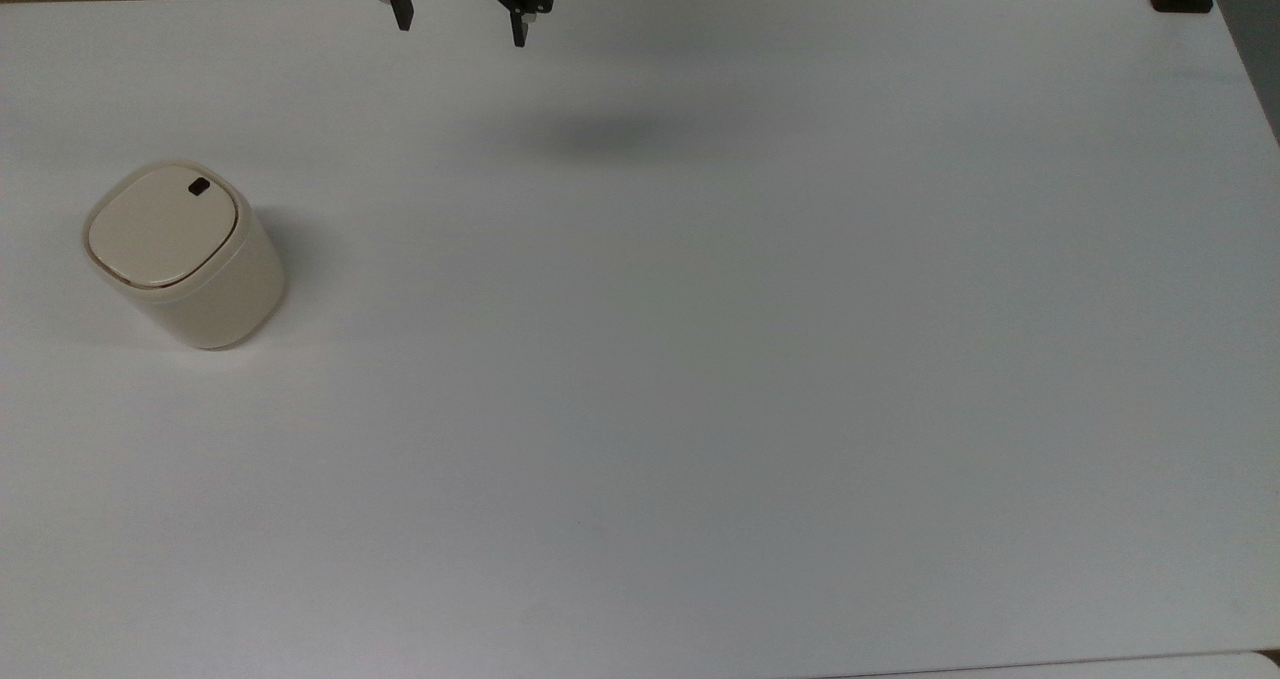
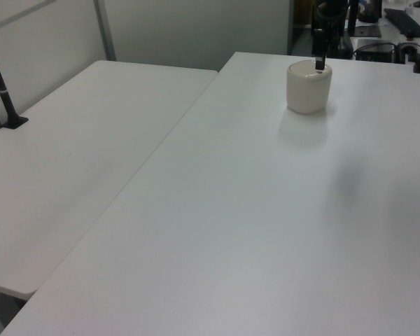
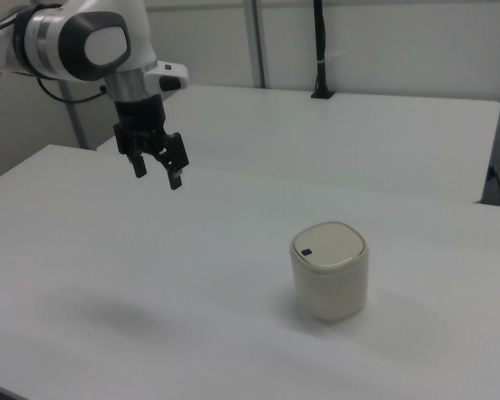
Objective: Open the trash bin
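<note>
1. The trash bin point(image 1: 185, 259) stands upright on the white tabletop point(image 1: 700, 359), near the top view's left edge. In the right view it sits right of center point(image 3: 330, 271), and in the left view it is far back point(image 2: 309, 87).
2. Its lid point(image 1: 162, 224) lies flat and closed (a thin dark seam runs along the rim), and a small black button point(image 1: 198, 187) sits near one corner of the lid.
3. The gripper point(image 1: 460, 21) hangs in the air at the upper edge of the top view, well apart from the bin. In the right view it is up at the left point(image 3: 157, 172), above the tabletop.
4. The fingers point(image 3: 176, 178) are spread, with a clear gap between them, and they hold nothing.
5. A soft shadow point(image 1: 600, 137) lies on the tabletop below the gripper.
6. A second white table point(image 2: 77, 140) stands just beside the first one, at the left view's left.
</note>
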